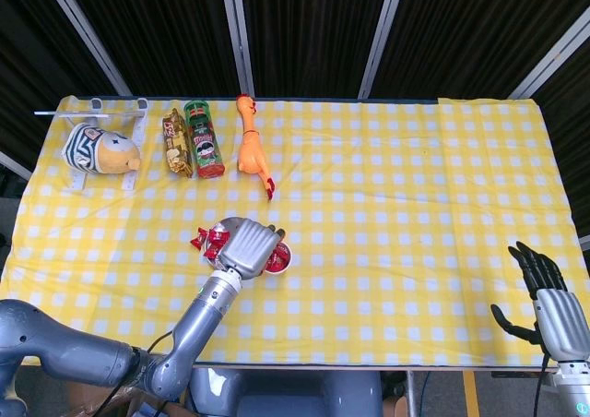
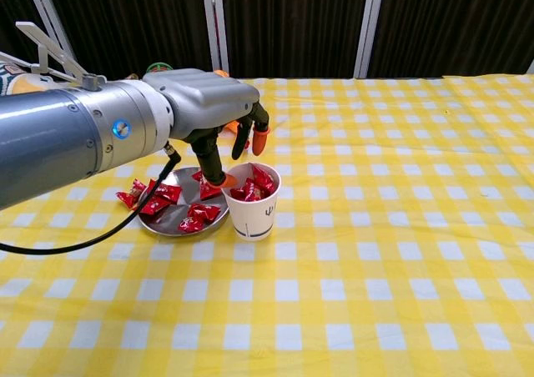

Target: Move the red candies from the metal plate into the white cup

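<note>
A white cup (image 2: 253, 212) stands on the checked cloth, heaped with red candies (image 2: 254, 185); from the head view its red-filled mouth (image 1: 277, 259) peeks out beside my hand. Left of it lies the metal plate (image 2: 169, 214) with several red candies (image 2: 158, 195) still on it. My left hand (image 2: 209, 113) hovers above the gap between plate and cup, fingers apart and hanging down, holding nothing; in the head view the left hand (image 1: 247, 245) covers most of the plate. My right hand (image 1: 548, 299) hovers open at the table's front right corner, far from everything.
Along the back left stand a plush toy on a rack (image 1: 96, 148), a snack bag (image 1: 176, 143), a green chip can (image 1: 204, 138) and a rubber chicken (image 1: 252, 146). The yellow checked cloth (image 1: 415, 205) stretches to the right.
</note>
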You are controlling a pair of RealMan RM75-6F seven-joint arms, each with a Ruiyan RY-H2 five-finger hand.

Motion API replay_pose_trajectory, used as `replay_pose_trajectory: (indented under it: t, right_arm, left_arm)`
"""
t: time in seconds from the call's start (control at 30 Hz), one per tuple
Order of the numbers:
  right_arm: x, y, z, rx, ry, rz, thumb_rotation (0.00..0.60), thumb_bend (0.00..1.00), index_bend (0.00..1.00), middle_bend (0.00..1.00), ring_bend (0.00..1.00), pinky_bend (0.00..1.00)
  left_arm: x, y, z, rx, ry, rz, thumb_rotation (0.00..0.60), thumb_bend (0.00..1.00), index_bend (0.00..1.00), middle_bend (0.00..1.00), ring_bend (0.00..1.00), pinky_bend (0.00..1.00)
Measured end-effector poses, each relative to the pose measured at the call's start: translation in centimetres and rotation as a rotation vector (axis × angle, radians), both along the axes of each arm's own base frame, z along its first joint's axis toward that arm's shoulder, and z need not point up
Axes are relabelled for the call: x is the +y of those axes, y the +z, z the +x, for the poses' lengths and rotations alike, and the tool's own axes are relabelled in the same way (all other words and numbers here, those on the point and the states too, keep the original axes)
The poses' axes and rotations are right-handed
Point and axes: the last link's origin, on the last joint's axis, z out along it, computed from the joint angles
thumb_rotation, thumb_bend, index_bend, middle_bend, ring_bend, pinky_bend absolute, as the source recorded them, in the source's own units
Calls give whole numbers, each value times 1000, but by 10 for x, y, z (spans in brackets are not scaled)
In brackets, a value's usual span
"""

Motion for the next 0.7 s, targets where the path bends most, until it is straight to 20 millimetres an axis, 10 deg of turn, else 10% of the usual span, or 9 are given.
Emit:
replay_pose_trajectory:
  t: [0.27,0.7]
  right_arm:
    - [0,-1,0,0,-3,1,600,385,0,0,0,0]
    - [0,-2,0,3,-6,6,600,386,0,0,0,0]
  left_arm:
    - [4,19,3,-159,-39,32,600,242,291,320,871,948]
    - [21,30,-48,41,85,81,600,220,271,291,872,948]
